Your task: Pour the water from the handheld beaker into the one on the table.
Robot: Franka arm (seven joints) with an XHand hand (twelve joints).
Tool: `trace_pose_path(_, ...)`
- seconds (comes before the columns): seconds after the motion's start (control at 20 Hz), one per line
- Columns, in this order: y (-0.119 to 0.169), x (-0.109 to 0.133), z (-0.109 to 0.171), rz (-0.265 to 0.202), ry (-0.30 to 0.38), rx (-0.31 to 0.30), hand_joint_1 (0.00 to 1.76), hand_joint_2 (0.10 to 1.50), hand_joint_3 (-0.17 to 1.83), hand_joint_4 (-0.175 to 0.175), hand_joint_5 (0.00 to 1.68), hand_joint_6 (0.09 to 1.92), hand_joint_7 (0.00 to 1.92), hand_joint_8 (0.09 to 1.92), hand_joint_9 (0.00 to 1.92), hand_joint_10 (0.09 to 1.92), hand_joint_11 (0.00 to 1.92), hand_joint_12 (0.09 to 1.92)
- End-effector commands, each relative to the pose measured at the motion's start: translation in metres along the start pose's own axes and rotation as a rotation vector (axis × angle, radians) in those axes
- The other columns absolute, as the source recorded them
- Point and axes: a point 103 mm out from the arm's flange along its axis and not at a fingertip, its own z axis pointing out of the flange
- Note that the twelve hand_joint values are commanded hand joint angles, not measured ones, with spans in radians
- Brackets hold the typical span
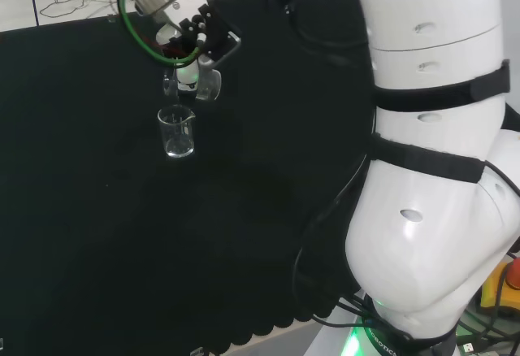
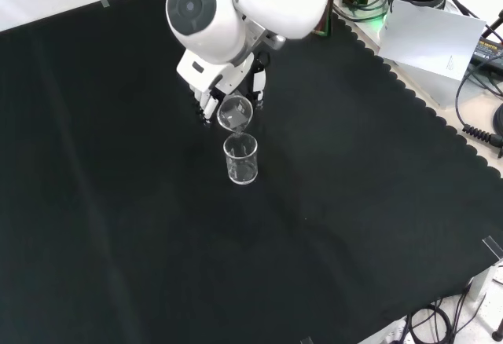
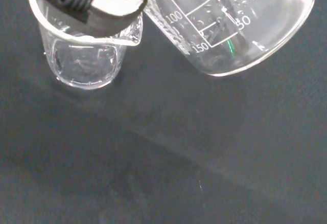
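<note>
A clear glass beaker [image 1: 176, 131] stands upright on the black cloth, also visible in the front view [image 2: 240, 159] and wrist view [image 3: 84, 50]. The hand [image 1: 197, 39] is curled round a second clear beaker [image 1: 201, 84], tipped steeply on its side just above the standing one. In the front view the held beaker [image 2: 234, 112] has its mouth turned toward the camera, directly above the standing beaker's rim. In the wrist view the held beaker [image 3: 230, 22] lies tilted with printed scale marks showing. I cannot make out water in either.
The arm's big white links [image 1: 431, 145] rise at the head view's right. Black cloth [image 2: 118, 226] spreads around the beakers. A white board [image 2: 428, 38] and cables lie beyond the cloth's scalloped edge at the front view's upper right.
</note>
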Motion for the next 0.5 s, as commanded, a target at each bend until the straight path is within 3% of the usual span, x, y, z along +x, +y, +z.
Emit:
trace_pose_path(0.05, -0.001, -0.025, 0.012, -0.019, 0.136, -0.107, 1.28, 1.12, -0.17, -0.084, 1.03, 0.89, 1.25, 0.76, 1.23, 0.99, 1.08, 0.81)
trace_pose_path(0.5, 0.008, -0.055, 0.036, -0.001, 0.237, -0.149, 1.28, 1.12, -0.17, -0.085, 1.03, 0.89, 1.25, 0.76, 1.23, 1.0, 1.08, 0.81)
